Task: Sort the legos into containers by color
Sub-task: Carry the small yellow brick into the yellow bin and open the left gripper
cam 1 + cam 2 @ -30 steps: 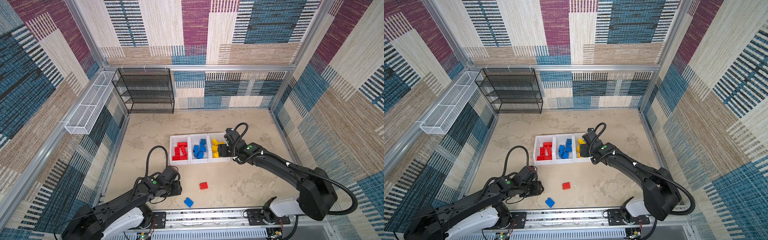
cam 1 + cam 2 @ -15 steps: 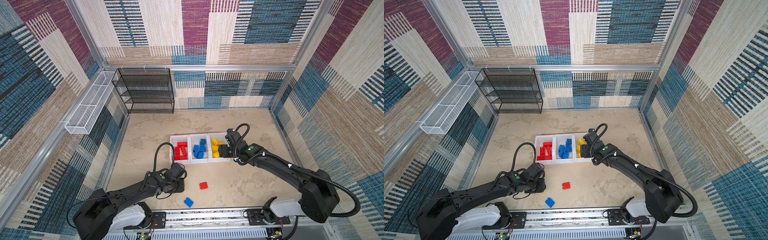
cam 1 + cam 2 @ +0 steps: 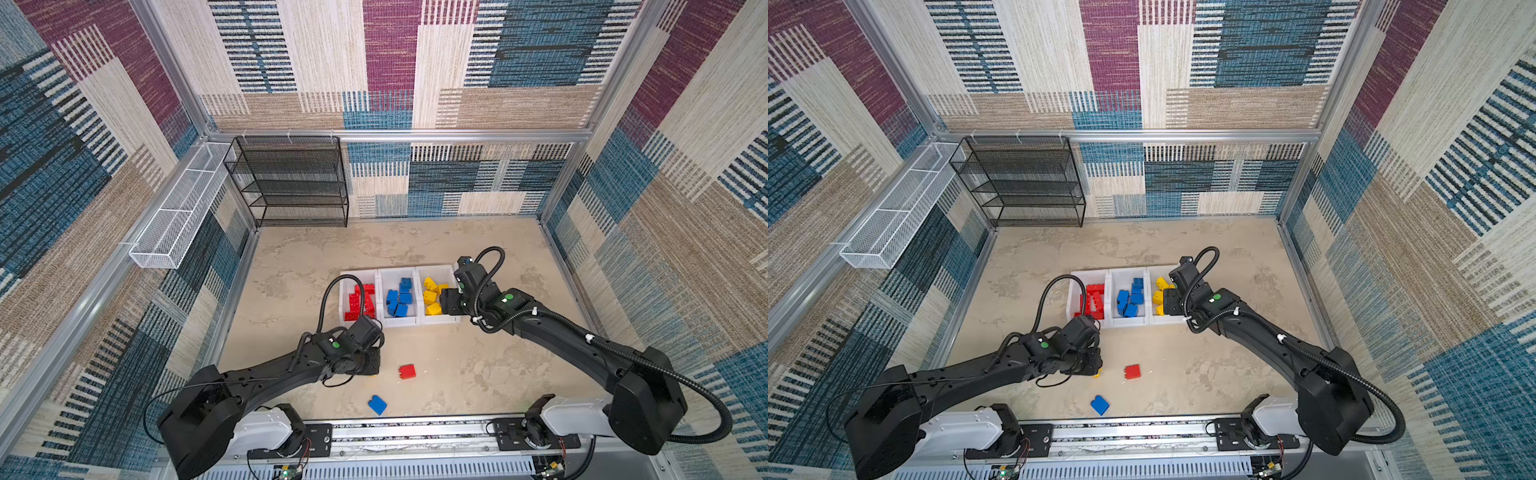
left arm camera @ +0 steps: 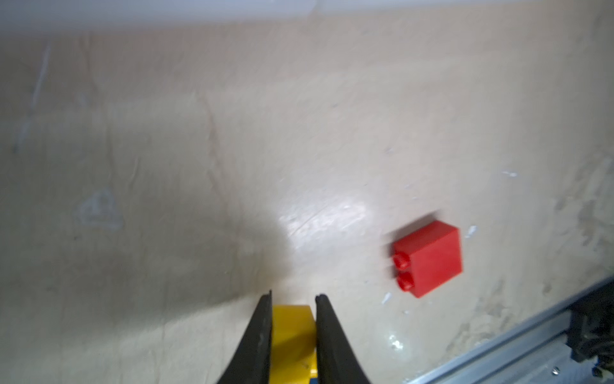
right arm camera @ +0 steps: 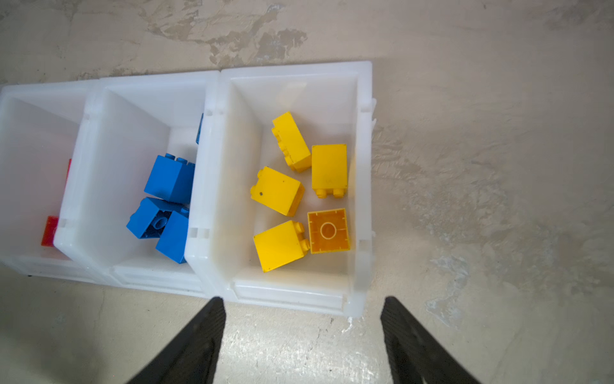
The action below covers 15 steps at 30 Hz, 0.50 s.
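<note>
Left fingers [image 4: 262, 335] are clamping a yellow lego [image 4: 292, 332] down near the desk [image 4: 199, 166], with a red lego [image 4: 428, 257] and a blue lego [image 3: 377, 404] lying loose nearby. Right fingers [image 5: 196, 342] are hanging spread apart, just beside the yellow-filled container [image 5: 362, 166].

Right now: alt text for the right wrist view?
Five yellow legos lie in the end bin of three joined white containers; the middle bin holds blue legos, the far bin shows bits of red legos. The open, empty right gripper hangs before the end bin, over a beige table.
</note>
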{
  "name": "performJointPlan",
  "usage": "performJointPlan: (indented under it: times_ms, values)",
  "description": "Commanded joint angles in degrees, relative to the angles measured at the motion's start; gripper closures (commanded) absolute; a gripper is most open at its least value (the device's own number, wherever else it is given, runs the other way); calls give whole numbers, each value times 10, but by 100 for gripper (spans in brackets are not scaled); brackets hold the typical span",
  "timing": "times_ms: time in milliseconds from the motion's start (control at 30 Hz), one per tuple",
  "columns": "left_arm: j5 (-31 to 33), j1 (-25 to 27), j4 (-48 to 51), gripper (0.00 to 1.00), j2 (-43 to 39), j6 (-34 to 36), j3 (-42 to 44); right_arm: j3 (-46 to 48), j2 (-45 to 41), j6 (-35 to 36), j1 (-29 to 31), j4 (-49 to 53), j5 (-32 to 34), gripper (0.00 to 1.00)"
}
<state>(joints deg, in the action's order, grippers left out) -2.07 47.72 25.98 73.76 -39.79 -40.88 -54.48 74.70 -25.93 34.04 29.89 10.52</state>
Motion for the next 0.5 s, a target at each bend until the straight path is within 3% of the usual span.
performJointPlan:
  times_ms: [0, 200, 467]
  values:
    - [1, -4, 1, 77, 45, 85, -77, -1, -24, -11, -7, 5, 11, 23]
    - [-28, -21, 2, 78, 186, 160, -271, 17, -78, -24, -18, 29, 23, 24]
    - [-66, -32, 39, 77, 373, 203, -512, 54, -154, -58, -20, 60, 31, 24]
